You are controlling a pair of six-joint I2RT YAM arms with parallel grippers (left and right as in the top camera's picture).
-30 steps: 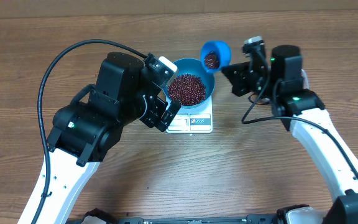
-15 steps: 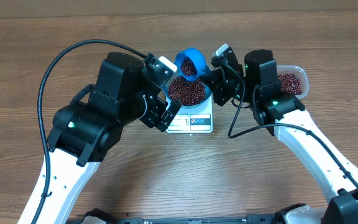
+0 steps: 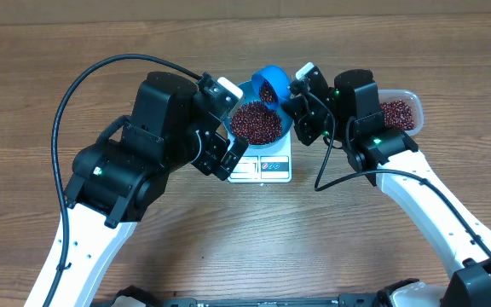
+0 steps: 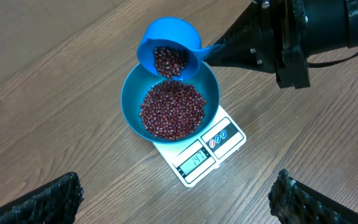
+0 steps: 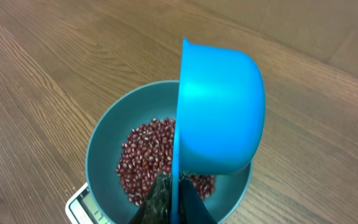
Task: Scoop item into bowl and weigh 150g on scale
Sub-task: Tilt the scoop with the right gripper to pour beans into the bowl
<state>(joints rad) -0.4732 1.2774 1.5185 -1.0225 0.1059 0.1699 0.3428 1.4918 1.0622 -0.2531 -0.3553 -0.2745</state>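
The blue bowl (image 3: 285, 128) stands on the white scale (image 3: 261, 169) with a heap of red-brown beans (image 3: 257, 122) inside. My right gripper (image 3: 295, 102) is shut on the handle of a small blue scoop (image 3: 268, 86). The scoop is tipped over the bowl's far rim. In the left wrist view the scoop (image 4: 166, 43) still holds beans (image 4: 169, 61) above the bowl (image 4: 129, 106). From the right wrist the scoop (image 5: 219, 112) stands on its side, its handle between my fingers (image 5: 157, 202). My left gripper (image 4: 176, 205) hangs open near the scale (image 4: 229, 138), holding nothing.
A clear plastic tub (image 3: 399, 112) with more beans sits on the wooden table to the right, partly hidden behind the right arm. The bulky left arm (image 3: 135, 162) fills the table's left of centre, its cable arching above it.
The right arm has carried the scoop left, from beside the bowl to over its rim, and tipped it mouth-down toward the bowl. The left arm has stayed still.
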